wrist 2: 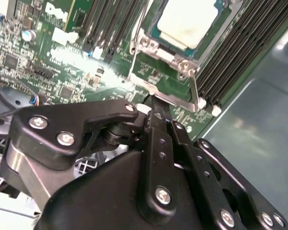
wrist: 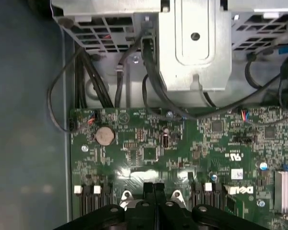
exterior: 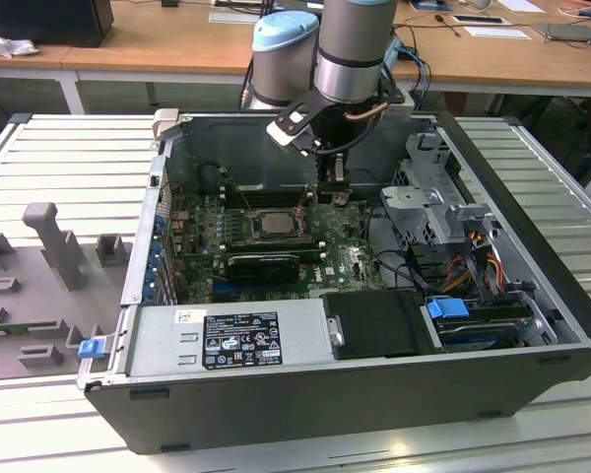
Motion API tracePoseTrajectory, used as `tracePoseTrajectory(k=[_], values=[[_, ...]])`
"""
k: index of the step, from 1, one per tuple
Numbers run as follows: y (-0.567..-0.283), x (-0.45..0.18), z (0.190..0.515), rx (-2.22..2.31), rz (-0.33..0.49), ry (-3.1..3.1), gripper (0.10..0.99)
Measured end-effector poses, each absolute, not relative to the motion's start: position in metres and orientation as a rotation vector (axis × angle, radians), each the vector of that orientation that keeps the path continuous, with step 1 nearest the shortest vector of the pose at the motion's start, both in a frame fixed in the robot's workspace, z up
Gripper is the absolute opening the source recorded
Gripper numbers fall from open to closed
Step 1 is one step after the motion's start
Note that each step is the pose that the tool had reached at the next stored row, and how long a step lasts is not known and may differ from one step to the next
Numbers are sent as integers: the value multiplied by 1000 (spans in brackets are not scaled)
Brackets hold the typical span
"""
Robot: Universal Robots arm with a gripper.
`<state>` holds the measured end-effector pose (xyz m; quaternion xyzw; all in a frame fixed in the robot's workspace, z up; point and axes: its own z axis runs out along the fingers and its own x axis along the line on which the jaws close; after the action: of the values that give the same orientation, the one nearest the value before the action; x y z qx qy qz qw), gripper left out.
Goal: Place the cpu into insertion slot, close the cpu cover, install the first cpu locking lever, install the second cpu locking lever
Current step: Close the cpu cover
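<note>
The cpu lies seated in the insertion slot, with the cpu cover standing open beside it. The gripper, fingers pressed together with nothing evident between them, hovers at the socket's edge. Closing the cpu cover seems in hand and calls for a fine, steady push.

The cpu, a small flat square chip with a pale beige-silver face, lies level in the insertion slot, a square silver-rimmed socket on the green circuit board. The cpu cover, a thin silver-grey metal frame, stands open beside the chip, whose face lies uncovered.
</note>
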<state>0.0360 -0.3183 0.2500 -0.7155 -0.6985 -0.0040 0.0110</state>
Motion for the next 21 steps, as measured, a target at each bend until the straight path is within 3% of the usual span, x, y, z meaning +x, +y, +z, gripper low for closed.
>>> tracePoseTrajectory(k=[21], values=[[-318,-24,231,-2192,-24,-2229,106]])
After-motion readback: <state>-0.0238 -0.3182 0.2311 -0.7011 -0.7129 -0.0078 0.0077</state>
